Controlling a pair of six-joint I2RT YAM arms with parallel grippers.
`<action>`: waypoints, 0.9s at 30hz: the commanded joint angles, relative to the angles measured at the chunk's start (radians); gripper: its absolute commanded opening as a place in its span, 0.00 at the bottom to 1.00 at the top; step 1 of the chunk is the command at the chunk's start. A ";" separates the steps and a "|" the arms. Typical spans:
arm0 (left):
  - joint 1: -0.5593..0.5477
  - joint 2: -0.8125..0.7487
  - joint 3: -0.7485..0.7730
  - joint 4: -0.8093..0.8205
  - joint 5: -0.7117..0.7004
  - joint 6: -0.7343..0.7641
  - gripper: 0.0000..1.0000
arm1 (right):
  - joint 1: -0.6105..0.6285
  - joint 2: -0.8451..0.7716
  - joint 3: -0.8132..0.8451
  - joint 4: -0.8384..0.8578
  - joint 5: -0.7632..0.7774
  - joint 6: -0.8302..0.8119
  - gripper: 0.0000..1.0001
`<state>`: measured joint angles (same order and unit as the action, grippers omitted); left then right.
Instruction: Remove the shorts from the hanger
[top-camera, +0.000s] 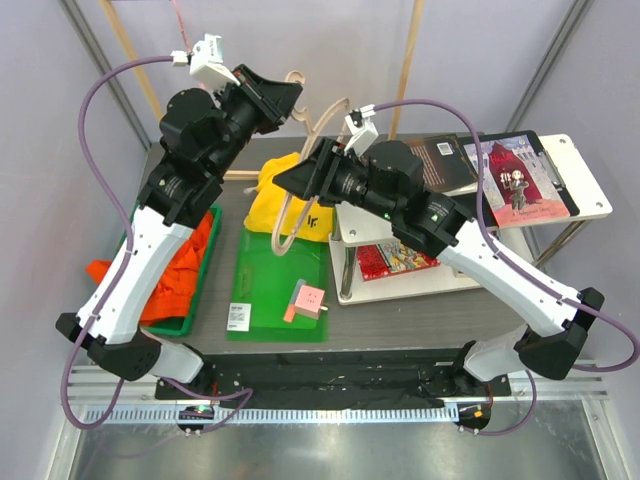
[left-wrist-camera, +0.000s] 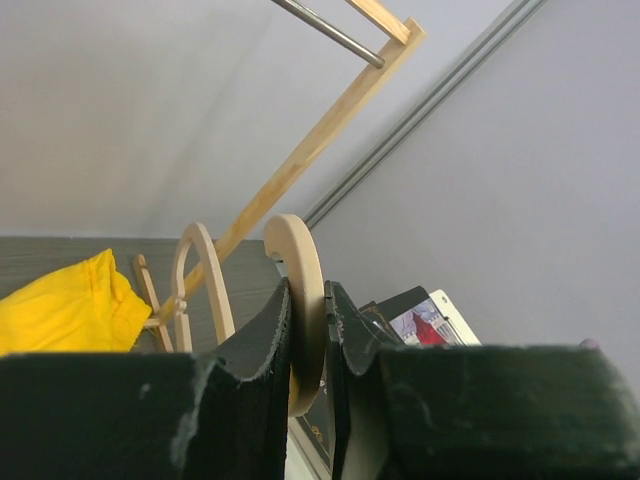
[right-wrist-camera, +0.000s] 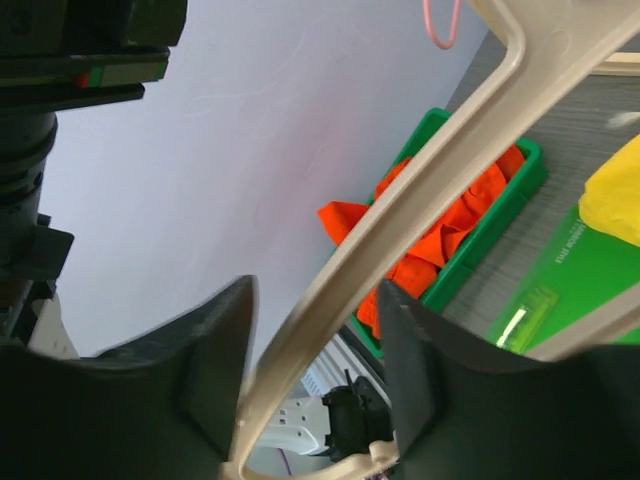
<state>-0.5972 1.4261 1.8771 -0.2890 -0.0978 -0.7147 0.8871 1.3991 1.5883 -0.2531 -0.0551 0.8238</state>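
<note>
Your top camera sits above and behind the arm bases, looking down on the whole worktop (top-camera: 400, 320), with the hanger (top-camera: 287, 228) near mid-picture. Your left wrist camera looks past the left gripper (left-wrist-camera: 310, 300), hard against the hanger's hook and facing the back wall beyond it. Your right wrist camera looks through the right gripper (right-wrist-camera: 315, 300), equally close to the hanger's arm and facing the green bin (right-wrist-camera: 497, 225) beyond it. All three views share the hanger.

Left bin (top-camera: 204, 278) holding one pair of shorts (top-camera: 180, 268), second pair (top-camera: 272, 203) far centre under hanger (top-camera: 284, 228), block (top-camera: 308, 300) on near mat (top-camera: 262, 290), books (top-camera: 520, 177) right
</note>
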 joint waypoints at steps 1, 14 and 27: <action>-0.010 -0.050 -0.006 0.045 -0.020 0.018 0.00 | 0.006 0.001 0.007 0.135 -0.042 0.050 0.49; -0.007 -0.153 -0.042 -0.050 -0.111 0.106 0.55 | 0.001 0.118 0.128 0.115 -0.043 0.015 0.01; -0.004 -0.332 -0.032 -0.291 -0.237 0.253 0.86 | -0.106 0.291 0.364 -0.090 0.015 -0.098 0.01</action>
<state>-0.6010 1.1492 1.8256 -0.5011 -0.2962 -0.5201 0.8135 1.6405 1.8118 -0.2802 -0.0883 0.8120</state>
